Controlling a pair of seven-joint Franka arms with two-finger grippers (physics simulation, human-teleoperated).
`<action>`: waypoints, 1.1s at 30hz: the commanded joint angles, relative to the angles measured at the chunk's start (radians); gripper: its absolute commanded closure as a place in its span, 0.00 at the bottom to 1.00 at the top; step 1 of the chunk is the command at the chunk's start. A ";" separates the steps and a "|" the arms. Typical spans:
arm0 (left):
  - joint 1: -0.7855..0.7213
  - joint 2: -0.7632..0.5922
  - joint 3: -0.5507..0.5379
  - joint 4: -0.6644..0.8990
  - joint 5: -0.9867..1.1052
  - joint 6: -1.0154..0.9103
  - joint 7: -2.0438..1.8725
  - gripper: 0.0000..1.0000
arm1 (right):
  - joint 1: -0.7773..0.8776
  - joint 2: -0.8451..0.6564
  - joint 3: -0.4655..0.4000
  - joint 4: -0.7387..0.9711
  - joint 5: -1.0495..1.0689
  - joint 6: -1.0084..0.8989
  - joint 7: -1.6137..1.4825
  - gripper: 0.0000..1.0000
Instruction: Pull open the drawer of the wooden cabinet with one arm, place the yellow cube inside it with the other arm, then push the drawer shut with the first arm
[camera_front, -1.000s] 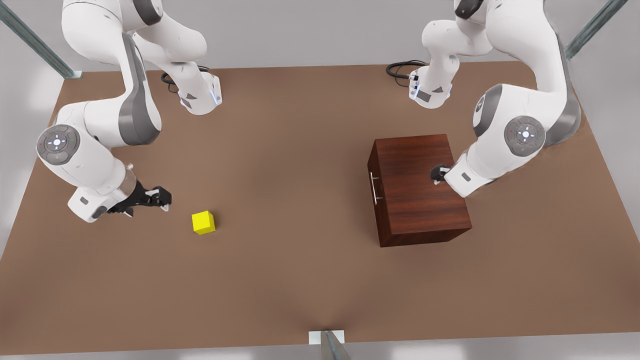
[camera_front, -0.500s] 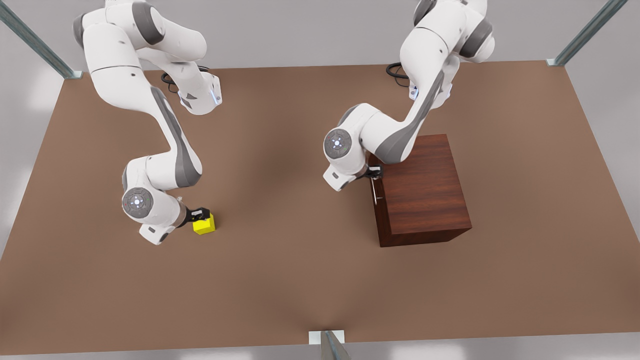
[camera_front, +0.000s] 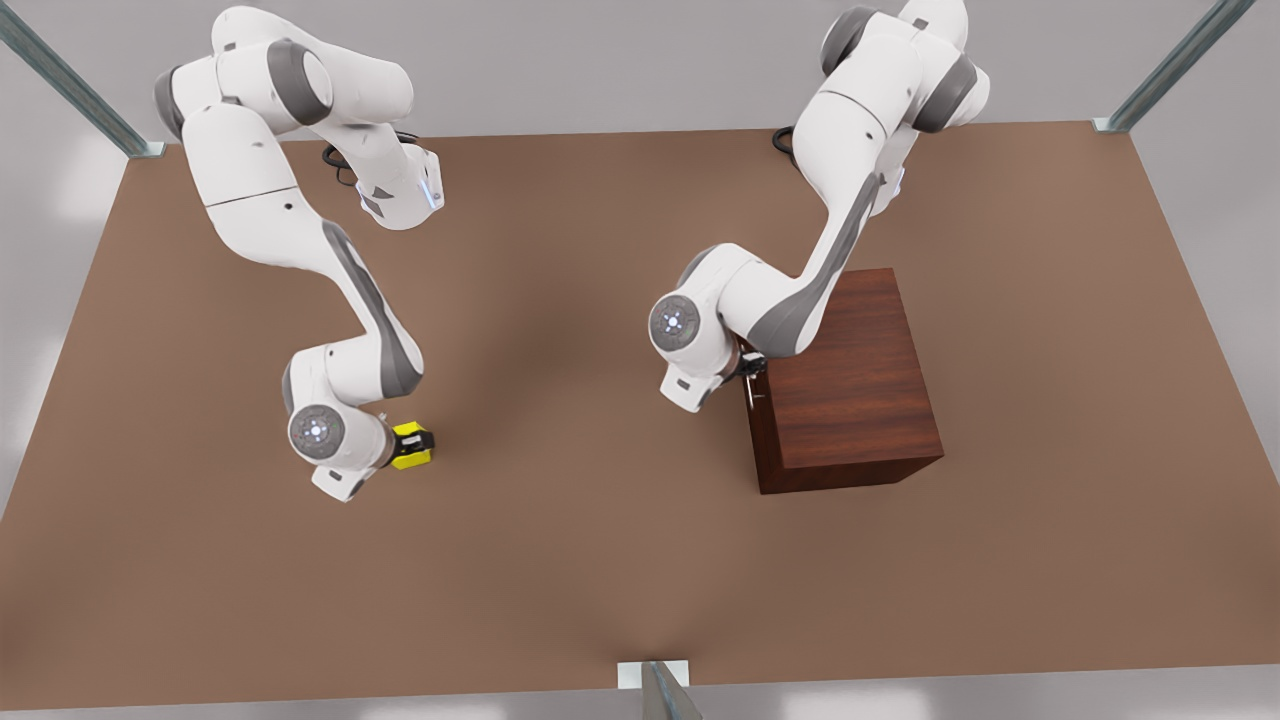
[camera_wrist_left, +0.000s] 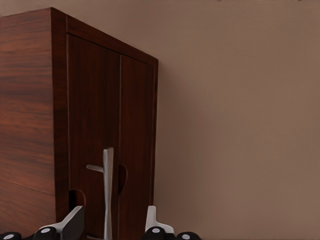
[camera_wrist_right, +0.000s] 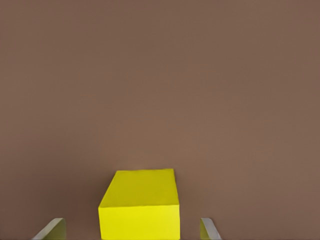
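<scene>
Yellow and plain, the small bright cube (camera_front: 412, 447) sits on the brown worktop (camera_front: 560, 560) toward the front view's left, with the right gripper (camera_front: 408, 440) low around it. Its fingers (camera_wrist_right: 52, 230) stand spread wide on either side of the cube, clear of its faces. Well apart, on the front view's right, the boxy dark reddish-brown wooden cabinet (camera_front: 850, 380) has its drawer (camera_wrist_left: 105, 150) shut. The left gripper (camera_wrist_left: 111, 225) is at the slim silver bar handle (camera_wrist_left: 107, 190), fingers apart and straddling the bar without pinching it.
</scene>
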 joint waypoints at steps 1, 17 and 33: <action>0.003 0.005 0.000 -0.001 0.009 0.018 -0.078 0.30 | 0.000 0.008 0.000 0.001 0.001 0.027 -0.032 0.00; 0.006 0.036 -0.005 -0.012 -0.004 0.038 -0.070 0.33 | -0.012 0.058 0.000 -0.010 0.000 0.037 -0.052 0.09; -0.046 0.083 -0.009 0.077 -0.031 0.081 -0.093 0.34 | -0.012 -0.054 0.022 0.013 0.001 0.022 -0.038 0.30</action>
